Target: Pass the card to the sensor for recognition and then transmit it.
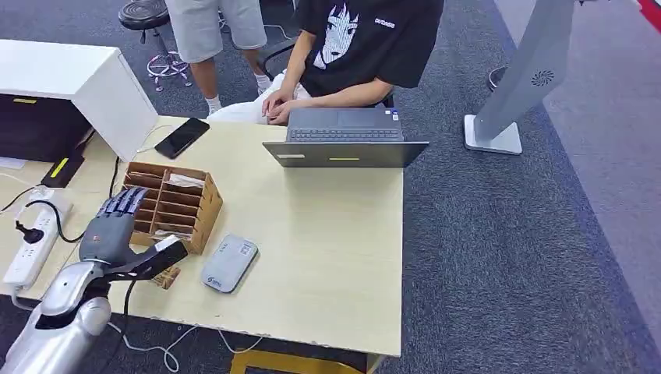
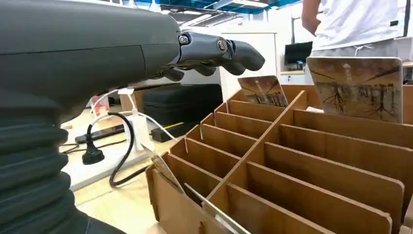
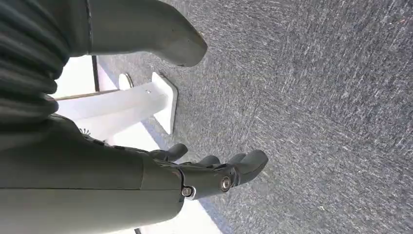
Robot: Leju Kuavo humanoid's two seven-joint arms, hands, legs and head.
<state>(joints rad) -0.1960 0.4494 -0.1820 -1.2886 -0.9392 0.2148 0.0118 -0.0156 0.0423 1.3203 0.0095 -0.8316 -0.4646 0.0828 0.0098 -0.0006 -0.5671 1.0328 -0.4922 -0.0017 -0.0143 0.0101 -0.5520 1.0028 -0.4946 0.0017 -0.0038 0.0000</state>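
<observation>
Evidently the task is at its very start: no card has been picked up, nothing has been shown to the sensor, and nothing has been handed on. The cards still stand in the cardboard organizer (image 1: 173, 204) on the desk (image 1: 327, 257); in the left wrist view one card (image 2: 263, 90) leans in a far slot and a larger card (image 2: 358, 87) stands in another, both upright and untouched. The grey sensor (image 1: 229, 262) lies flat on the desk just beside the organizer, on the side toward the laptop (image 1: 345, 139), with nothing on it. Left to do, as I judge it, is everything: take a card out of a slot, hold it to the sensor, then pass it along, probably to the person seated behind the laptop. The left robot hand (image 1: 115, 226) hovers at the near corner of the organizer, its fingers stretched out and slightly bent over the slots, thumb spread to the side toward the sensor; it is released and grasps nothing, and I cannot tell whether its fingertips brush the cardboard rim. The right robot hand (image 3: 209, 170) hangs beside the body above the grey carpet (image 3: 316, 97), fingers loosely apart and holding nothing. A phone (image 1: 182, 137) and a power strip (image 1: 35, 238) lie elsewhere on the desk, apart from the work.
</observation>
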